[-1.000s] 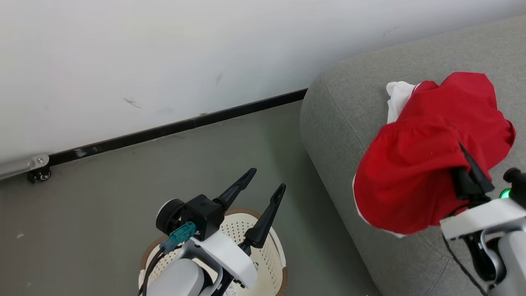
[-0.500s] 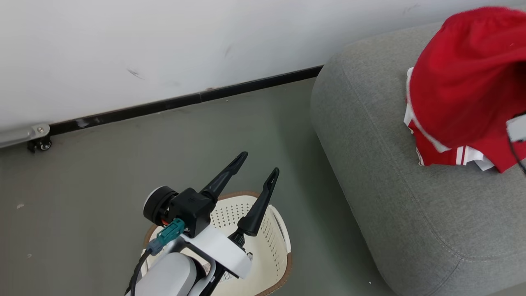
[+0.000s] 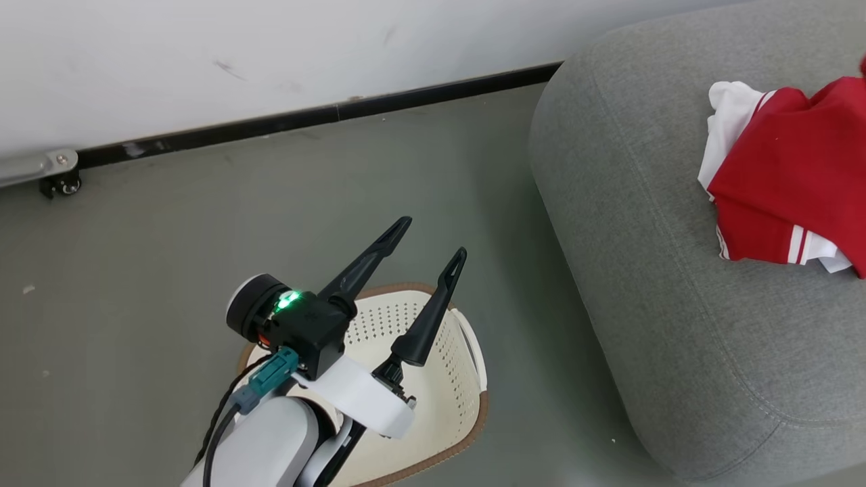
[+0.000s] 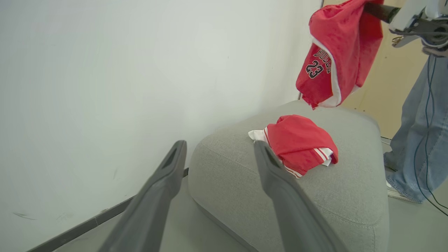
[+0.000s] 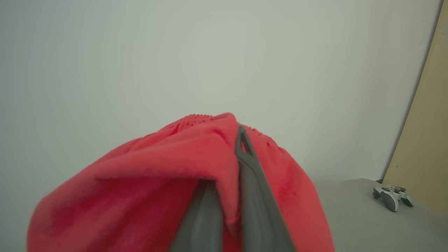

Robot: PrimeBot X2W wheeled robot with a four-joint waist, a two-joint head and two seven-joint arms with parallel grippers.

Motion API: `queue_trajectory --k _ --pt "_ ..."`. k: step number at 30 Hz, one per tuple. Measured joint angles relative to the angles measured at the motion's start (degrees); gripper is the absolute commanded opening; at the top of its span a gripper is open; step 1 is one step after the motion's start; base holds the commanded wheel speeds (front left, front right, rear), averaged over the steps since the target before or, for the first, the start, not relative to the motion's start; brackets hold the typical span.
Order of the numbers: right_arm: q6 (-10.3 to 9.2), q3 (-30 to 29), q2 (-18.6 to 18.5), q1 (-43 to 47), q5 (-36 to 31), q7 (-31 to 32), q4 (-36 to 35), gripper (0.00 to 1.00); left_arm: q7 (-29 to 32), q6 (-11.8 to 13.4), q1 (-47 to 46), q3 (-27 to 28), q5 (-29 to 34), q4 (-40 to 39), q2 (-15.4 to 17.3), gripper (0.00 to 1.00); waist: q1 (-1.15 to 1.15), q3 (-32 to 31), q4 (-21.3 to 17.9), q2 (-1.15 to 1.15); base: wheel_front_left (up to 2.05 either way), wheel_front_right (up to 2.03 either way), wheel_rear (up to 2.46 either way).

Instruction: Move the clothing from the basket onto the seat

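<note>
Clothing (image 3: 785, 196), first lot, lies on seat (image 3: 643, 284) at 3 o'clock of head view. Held garment (image 4: 334, 56) hangs from right gripper (image 5: 240, 140), fingers pinched tight on red fabric. Change: a second ago it drooped low across seat front; now hoisted high above cushion, 1 o'clock in left wrist view. Not yet dropped. Left gripper (image 3: 434, 237) spread wide, holding nothing, over basket (image 3: 473, 379) at 6 o'clock. No red in visible basket part; release looks like last step.
</note>
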Motion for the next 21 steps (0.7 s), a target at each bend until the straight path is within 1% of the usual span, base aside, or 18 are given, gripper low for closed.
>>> queue_trajectory --k 5,9,12,15,16,17,21 --pt "0.00 -2.3 -2.6 0.0 -0.8 0.6 4.0 0.00 0.8 0.5 -0.9 0.1 0.3 -1.3 0.5 1.00 0.00 1.7 0.5 0.00 0.00 0.00 0.00" --pt "0.00 -2.0 -2.8 0.0 -0.8 0.6 7.5 0.00 1.4 0.7 -1.1 0.1 0.6 -2.2 0.8 1.00 0.00 3.1 0.9 0.00 0.00 0.00 0.00" --pt "0.00 -1.4 -1.3 0.1 -1.0 0.5 9.4 0.00 1.9 0.8 -1.5 0.1 0.8 -2.9 1.2 1.00 0.00 4.2 1.3 0.00 0.00 0.00 0.00" --pt "0.00 -1.2 1.0 0.4 -2.0 0.1 11.0 0.00 2.5 1.0 -2.0 0.1 1.0 -3.6 1.6 1.00 0.00 5.2 1.6 0.00 0.00 0.00 0.00" --pt "0.00 -1.2 1.0 0.4 -2.0 0.1 11.0 0.00 2.5 1.0 -2.0 0.1 1.0 -3.6 1.6 1.00 0.00 5.2 1.6 0.00 0.00 0.00 0.00" --pt "0.00 -1.3 2.3 0.7 -2.9 -0.1 12.3 0.00 2.9 1.0 -2.0 0.0 1.1 -3.9 1.7 1.00 0.00 5.9 1.8 0.00 0.00 0.00 0.00" --pt "0.00 -2.3 4.0 2.6 -3.8 -0.7 15.1 0.00 3.9 1.0 -2.2 0.0 1.8 -4.7 2.1 1.00 0.00 7.1 2.2 0.00 0.00 0.00 0.00"
